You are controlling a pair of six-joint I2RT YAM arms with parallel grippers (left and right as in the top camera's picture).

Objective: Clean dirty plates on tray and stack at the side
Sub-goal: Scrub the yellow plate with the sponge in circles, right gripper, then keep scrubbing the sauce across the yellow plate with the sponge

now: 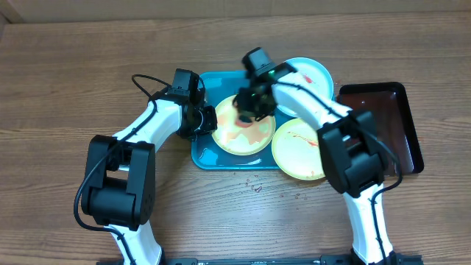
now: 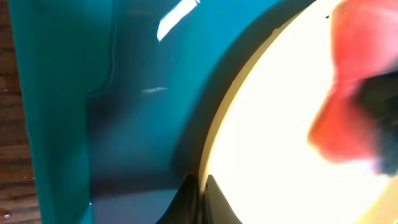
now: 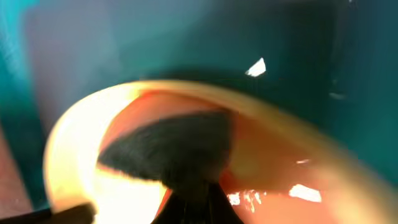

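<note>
Over a wood-grain table (image 1: 66, 66), worked with both arms reaching inward. Had the right gripper (image 1: 249, 104) clamped shut on a dark scrubber (image 3: 168, 146), pressed against red sauce (image 3: 273, 168) on the middle plate (image 1: 237, 138). Had the left gripper (image 1: 204, 118) closed too, seemingly pinching that plate's left rim to steady it, fingertips (image 2: 216, 204) meeting right at the edge. Found that plate lying in the turquoise tray (image 1: 208, 153), directly under both grippers. Saw beyond it, to the right, a second yellow-green plate (image 1: 298, 151) streaked red at the tray's near corner, a light blue plate (image 1: 313, 73) at the far corner, then a black tray (image 1: 383, 125) further out. Judged the step as scrubbing the first plate, with nothing stacked yet. Called next for sweeping the scrubber across the smear with the rim held firm, then lifting the plate out to the side.
</note>
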